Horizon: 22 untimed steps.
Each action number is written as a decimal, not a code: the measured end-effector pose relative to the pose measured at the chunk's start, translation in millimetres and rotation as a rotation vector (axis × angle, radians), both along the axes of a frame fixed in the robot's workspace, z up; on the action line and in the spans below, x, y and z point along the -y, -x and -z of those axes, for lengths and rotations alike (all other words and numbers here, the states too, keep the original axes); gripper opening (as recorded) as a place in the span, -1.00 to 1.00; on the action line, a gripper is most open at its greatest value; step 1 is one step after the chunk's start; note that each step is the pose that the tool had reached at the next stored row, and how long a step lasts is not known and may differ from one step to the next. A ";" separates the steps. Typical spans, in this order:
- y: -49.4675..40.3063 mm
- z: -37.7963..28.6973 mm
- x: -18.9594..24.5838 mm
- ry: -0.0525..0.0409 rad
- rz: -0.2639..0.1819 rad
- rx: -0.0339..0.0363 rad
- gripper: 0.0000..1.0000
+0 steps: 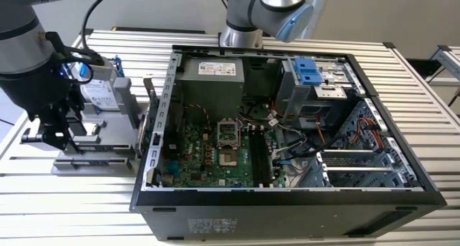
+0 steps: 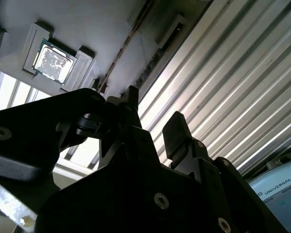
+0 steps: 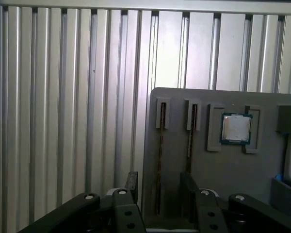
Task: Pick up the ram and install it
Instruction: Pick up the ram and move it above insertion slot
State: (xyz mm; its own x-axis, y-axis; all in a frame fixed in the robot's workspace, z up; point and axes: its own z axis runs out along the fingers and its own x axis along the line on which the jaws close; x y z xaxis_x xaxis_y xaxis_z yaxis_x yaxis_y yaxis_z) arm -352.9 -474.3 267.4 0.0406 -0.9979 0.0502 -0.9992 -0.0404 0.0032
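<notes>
In the first wrist view, the ram (image 3: 161,145) stands on edge in a slot of the grey fixture (image 3: 223,165), showing as a thin dark-green strip. A second ram stick (image 3: 189,141) stands in the neighbouring slot. My gripper (image 3: 159,187) is open, with one finger on each side of the first stick and a gap on both sides. The second wrist view shows the same ram (image 2: 126,46) as a thin line running away from the gripper (image 2: 153,119). In the exterior view the gripper (image 1: 54,141) hangs low over the fixture (image 1: 100,149), at the exterior view's left.
A silver processor (image 3: 236,128) sits in a recess of the fixture, and a hard drive (image 1: 97,92) stands at its back. The open computer case (image 1: 287,197) lies to the exterior view's right, with dark memory slots (image 1: 262,160) on its green motherboard. Ribbed metal table (image 3: 63,97) all around.
</notes>
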 end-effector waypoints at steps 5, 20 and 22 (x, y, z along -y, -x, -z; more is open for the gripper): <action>0.0 2.6 0.0 0.0000 0.000 0.0000 1.00; 0.0 8.1 0.0 0.0003 0.000 -0.0002 1.00; 0.0 8.3 0.0 0.0002 0.000 0.0000 1.00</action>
